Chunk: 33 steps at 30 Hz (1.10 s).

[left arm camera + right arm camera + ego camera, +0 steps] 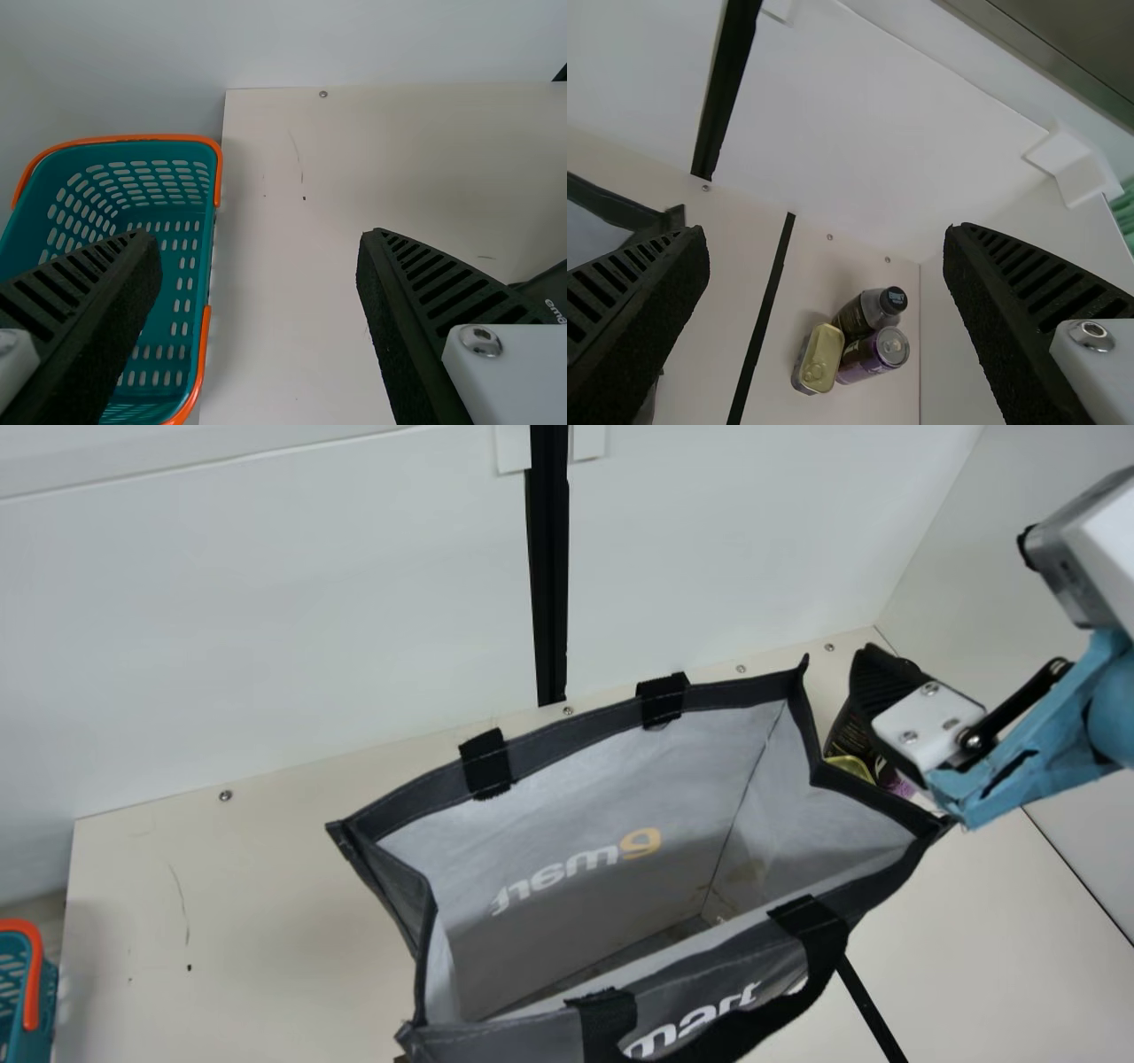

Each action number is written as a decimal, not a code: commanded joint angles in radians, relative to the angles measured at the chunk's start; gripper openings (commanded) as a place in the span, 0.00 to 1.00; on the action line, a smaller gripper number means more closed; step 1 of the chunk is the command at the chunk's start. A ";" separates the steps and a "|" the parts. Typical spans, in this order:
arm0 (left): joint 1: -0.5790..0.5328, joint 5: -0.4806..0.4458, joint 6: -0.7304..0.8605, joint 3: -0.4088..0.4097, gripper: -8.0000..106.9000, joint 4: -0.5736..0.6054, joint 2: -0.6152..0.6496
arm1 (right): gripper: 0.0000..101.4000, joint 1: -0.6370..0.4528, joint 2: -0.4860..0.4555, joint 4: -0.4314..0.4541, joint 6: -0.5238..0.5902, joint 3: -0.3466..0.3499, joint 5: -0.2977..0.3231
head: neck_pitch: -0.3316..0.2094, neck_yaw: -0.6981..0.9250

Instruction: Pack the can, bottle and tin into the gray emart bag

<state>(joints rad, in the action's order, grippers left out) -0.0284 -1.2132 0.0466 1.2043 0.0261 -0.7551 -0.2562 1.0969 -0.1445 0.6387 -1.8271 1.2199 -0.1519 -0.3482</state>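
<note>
The gray emart bag (567,868) stands open-topped on the table in the main view. My right gripper (895,700) is beyond its right rim, partly covering the tin (850,768) and the can (893,779). In the right wrist view my right gripper (824,292) is open, its fingers wide apart. Between them, farther off, the tin (819,359), can (874,354) and bottle (871,312) stand close together on the table. My left gripper (257,292) is open in the left wrist view, with nothing held; part of the bag (551,294) is at that view's edge.
A teal basket with an orange rim (213,177) is beside the table's left edge. White walls (266,602) rise behind and at the right of the table (221,921). A black strip (766,310) runs near the three items.
</note>
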 commanded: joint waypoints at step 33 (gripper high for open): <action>0.000 0.000 0.000 0.000 0.85 0.000 0.000 | 0.90 -0.387 0.042 -0.071 0.003 0.195 0.000 | -0.023 -0.001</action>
<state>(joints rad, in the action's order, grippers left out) -0.0284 -1.2132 0.0466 1.2043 0.0261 -0.7551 -0.6431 1.1385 -0.2184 0.6443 -1.6395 1.2182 -0.1519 -0.3482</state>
